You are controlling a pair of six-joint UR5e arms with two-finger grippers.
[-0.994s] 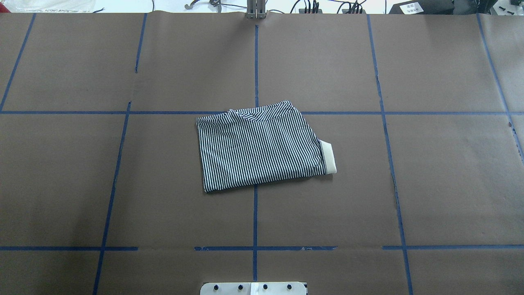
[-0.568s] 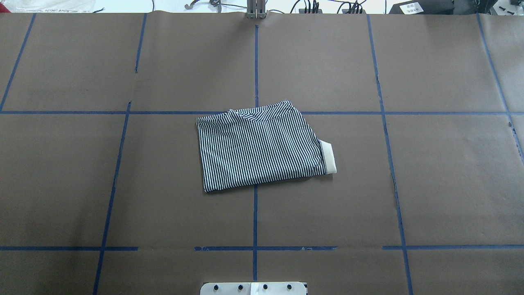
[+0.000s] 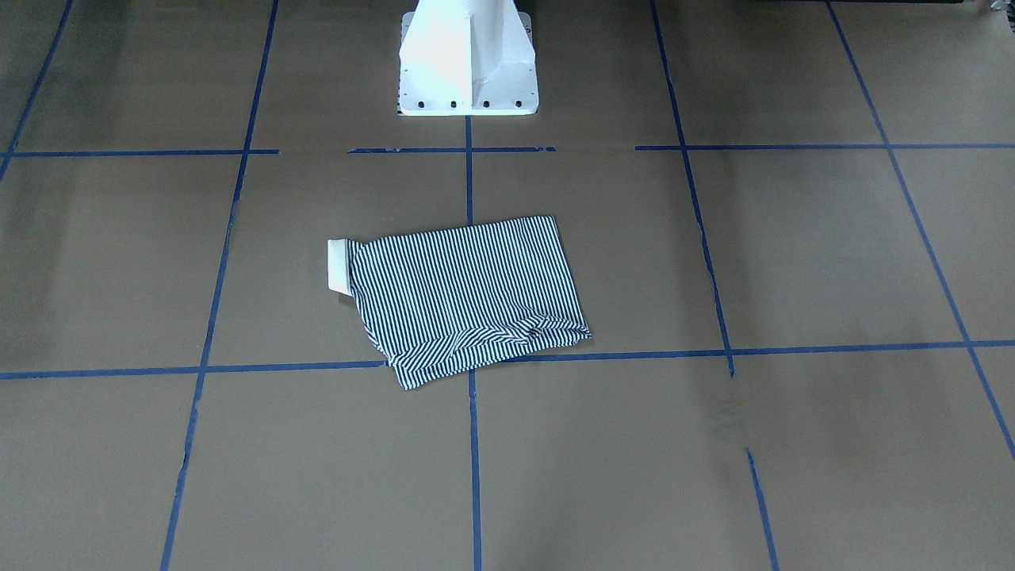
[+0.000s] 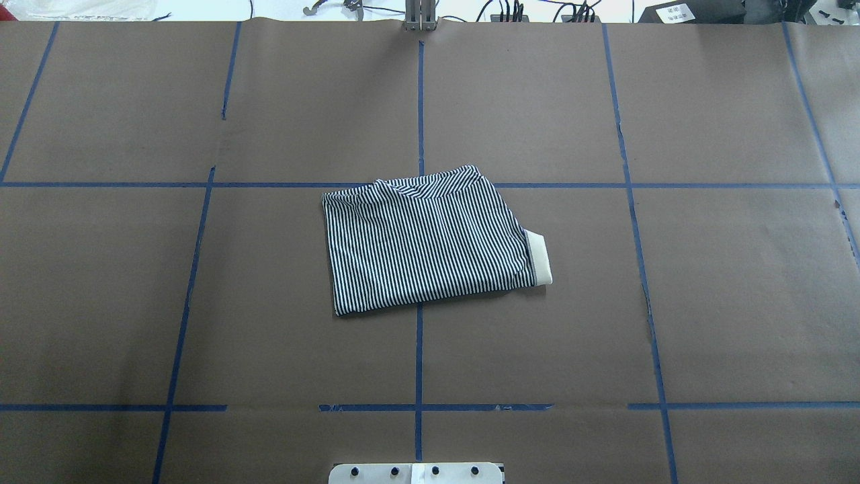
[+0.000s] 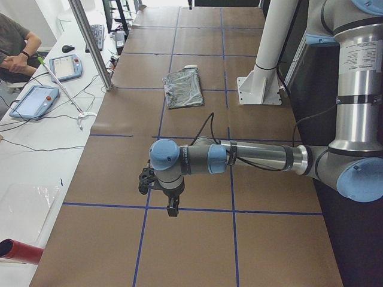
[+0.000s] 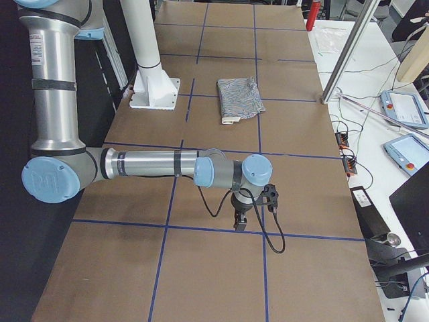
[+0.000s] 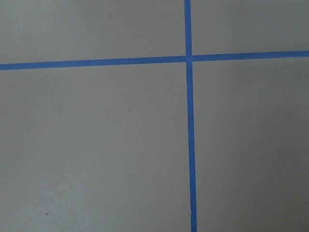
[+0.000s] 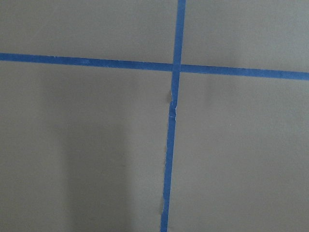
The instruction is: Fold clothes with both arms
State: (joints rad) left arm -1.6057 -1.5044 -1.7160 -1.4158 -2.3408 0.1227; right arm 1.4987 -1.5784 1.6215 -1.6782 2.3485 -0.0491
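- Polo shirt (image 4: 430, 242) is lying flat near the middle of the table (image 4: 739, 302), across the centre tape line (image 4: 419, 356) and a little ahead of the white pedestal base (image 3: 468, 63).
- It is sitting as a compact striped rectangle, with the sleeves and hem tucked out of sight.
- Cream collar (image 4: 539, 259) is poking out from the packet's edge on the robot's right.
- The far edge is showing a small ruck where the stripes are running crosswise. The near edge is lying straight.
- Left arm (image 5: 257, 156) is reaching out level over bare paper toward the table's left end, well apart from the shirt.
- Left gripper (image 5: 172, 209) is pointing down above a tape crossing. It shows only from the side, so I cannot tell whether the jaws are parted or closed.
- Right arm (image 6: 147, 164) is mirroring this toward the right end, with the right gripper (image 6: 240, 221) pointing down. Its jaw state cannot be told either.
- Both wrist views are giving only brown paper and blue tape, with no fingers and no cloth in view.
- Neither gripper is touching or carrying the shirt.

Judgement: the folding is looking essentially done, and both arms seem parked clear of it. At most, what is left is smoothing the rucked far edge and perhaps tucking in the collar. Nothing more is looking necessary.
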